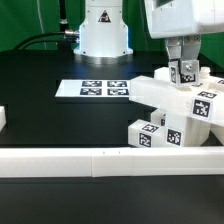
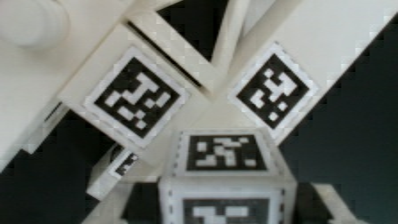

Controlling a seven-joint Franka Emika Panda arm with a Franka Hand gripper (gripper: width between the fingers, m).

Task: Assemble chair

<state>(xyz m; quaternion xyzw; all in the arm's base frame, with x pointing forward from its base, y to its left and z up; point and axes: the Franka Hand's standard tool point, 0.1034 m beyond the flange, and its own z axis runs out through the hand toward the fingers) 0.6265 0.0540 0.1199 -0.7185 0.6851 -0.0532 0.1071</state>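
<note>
Clearly, both views show my gripper (image 1: 183, 62) clamped on a short white plastic post (image 1: 186, 75) with a square tag, at the top of the chunky white plastic chair pieces (image 1: 175, 115), which sit at four o'clock from the flat white marker board (image 1: 100, 88) and just behind the long low white wall (image 1: 80, 158). Only the wrist view gives the post (image 2: 222, 160) close up, two tilted tagged white slabs (image 2: 139, 95) flaring apart just beyond it.

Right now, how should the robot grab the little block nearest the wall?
Probably from above, pinching the upper part of the block: its top is free, while the wall stands in front and other chair pieces crowd beside it.
</note>
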